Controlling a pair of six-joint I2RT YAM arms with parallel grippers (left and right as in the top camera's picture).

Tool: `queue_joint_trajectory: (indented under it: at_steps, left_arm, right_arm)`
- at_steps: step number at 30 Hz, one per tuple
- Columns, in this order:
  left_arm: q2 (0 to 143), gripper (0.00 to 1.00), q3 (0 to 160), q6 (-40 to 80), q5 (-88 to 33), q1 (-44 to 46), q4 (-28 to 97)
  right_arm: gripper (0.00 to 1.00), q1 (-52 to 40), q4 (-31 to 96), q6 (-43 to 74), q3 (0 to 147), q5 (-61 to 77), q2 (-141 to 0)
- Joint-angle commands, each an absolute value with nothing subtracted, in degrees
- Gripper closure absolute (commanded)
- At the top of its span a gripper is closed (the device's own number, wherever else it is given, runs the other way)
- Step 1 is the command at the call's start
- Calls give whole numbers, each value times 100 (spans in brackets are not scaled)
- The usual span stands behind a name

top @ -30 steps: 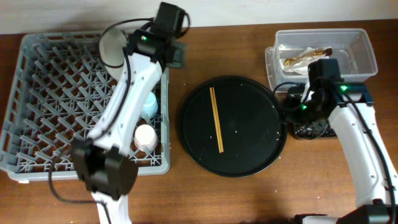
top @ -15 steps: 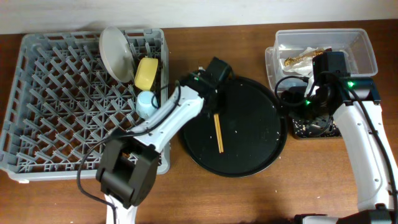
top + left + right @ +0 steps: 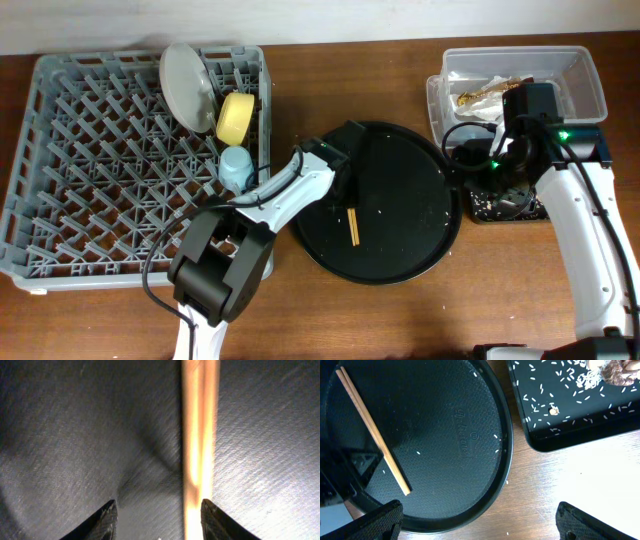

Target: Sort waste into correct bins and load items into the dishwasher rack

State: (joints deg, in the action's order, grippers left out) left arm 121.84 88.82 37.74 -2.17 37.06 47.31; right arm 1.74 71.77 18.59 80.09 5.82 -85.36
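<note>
- Your left arm is reaching from the near table edge diagonally across the corner of the dishwasher rack (image 3: 90,160) onto the round black tray (image 3: 400,250), with its wrist pitching down low over the tray floor.
- The left gripper (image 3: 160,522) is standing open, with its fingers straddling the chopsticks (image 3: 372,430). The wood is running up between the tips, hard against the right-hand tip, and the fingers are not clamping it.
- The chopsticks are lying flat, side by side, on the left half of the round tray. In the overhead view the gripper is covering their far end.
- Your right arm is coming up along the right side of the table (image 3: 450,310), with its wrist bending over the black rectangular tray (image 3: 555,425).
- The right gripper (image 3: 480,527) is gaping wide and carrying nothing. It is facing down at bare wood between the round tray and the rectangular one.
- Rice grains and brown food scraps (image 3: 615,372) are sitting in the rectangular tray.
- The napkin with wrapper (image 3: 488,93) is lying in the clear tub (image 3: 590,75).
- The white plate (image 3: 183,85) is standing on edge in the rack's far right corner, with the yellow bowl (image 3: 236,117) just beside it and the light-blue cup (image 3: 235,165) below that.
</note>
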Motion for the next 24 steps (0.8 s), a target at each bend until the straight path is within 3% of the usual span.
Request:
queue_joint_trajectory:
  at_steps: [1, 4, 14, 20, 24]
  left_arm:
    - [12245, 46, 9373, 3295, -263, 3697, 5277]
    - [12245, 39, 9920, 2939, -204, 3697, 5870]
    - [12457, 39, 10116, 2714, 191, 3691, 5640]
    - [13010, 54, 10116, 2733, 126, 3691, 5474]
    - [13039, 55, 10116, 2731, 106, 3691, 5465]
  right_arm:
    - [1, 196, 7172, 1846, 8101, 532, -8464]
    - [1, 196, 7172, 1846, 8101, 530, -8464]
    - [2, 196, 7172, 1846, 8101, 530, -8464]
    - [2, 196, 7172, 1846, 8101, 530, -8464]
    - [2, 196, 7172, 1846, 8101, 530, -8464]
